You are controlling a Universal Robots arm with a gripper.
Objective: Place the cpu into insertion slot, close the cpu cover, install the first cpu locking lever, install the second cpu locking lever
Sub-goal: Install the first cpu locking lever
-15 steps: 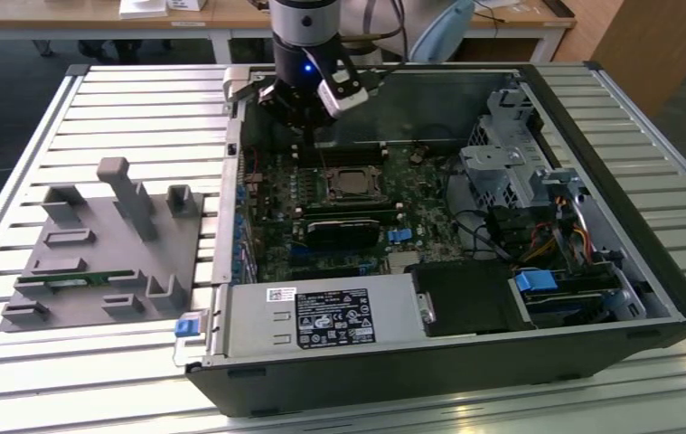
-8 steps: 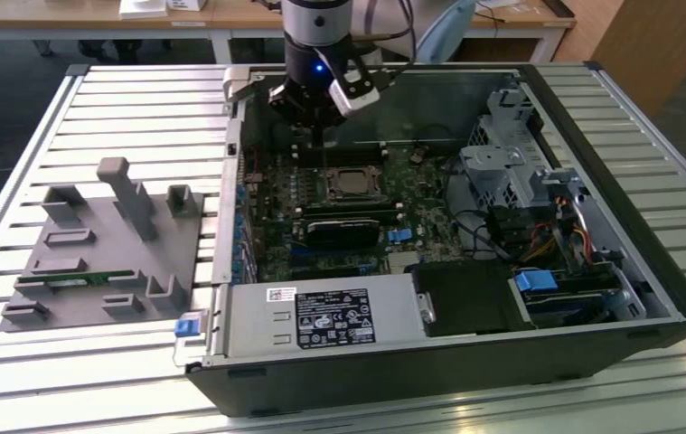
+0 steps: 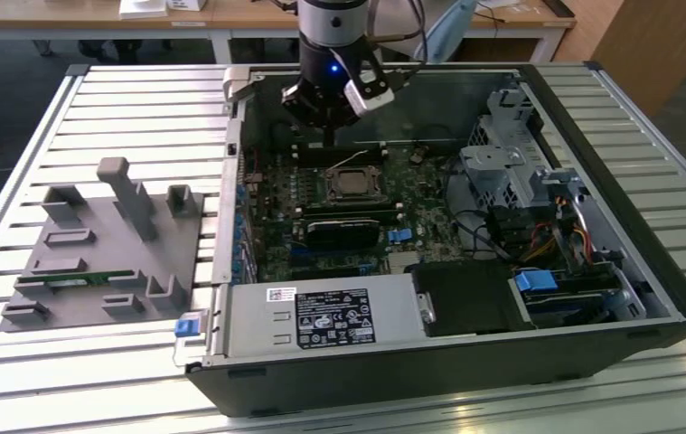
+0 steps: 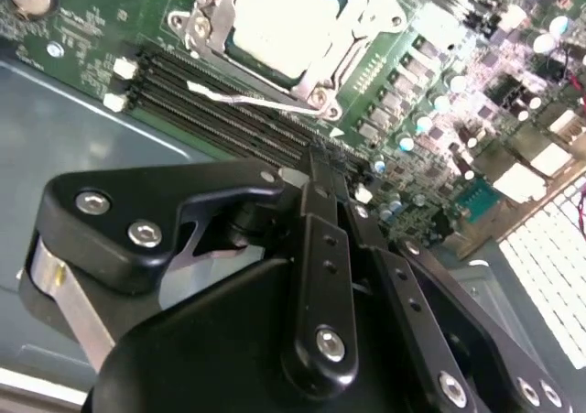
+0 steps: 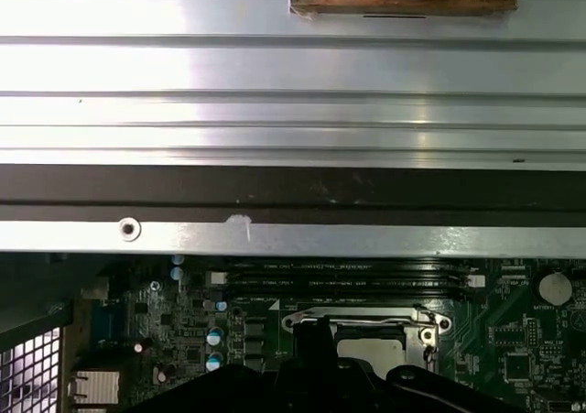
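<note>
End effector (image 4: 320, 179) closed, above cpu (image 4: 284, 19)

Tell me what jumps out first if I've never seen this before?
The open computer case with its green motherboard grabs you first. The black end effector hangs above the silver cpu sitting in the insertion slot. A grey holder block sits at the exterior view's left.

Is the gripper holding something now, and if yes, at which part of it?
Nothing appears held. The gripper has its fingers together above the memory slots; the cpu sits under the cpu cover.
</note>
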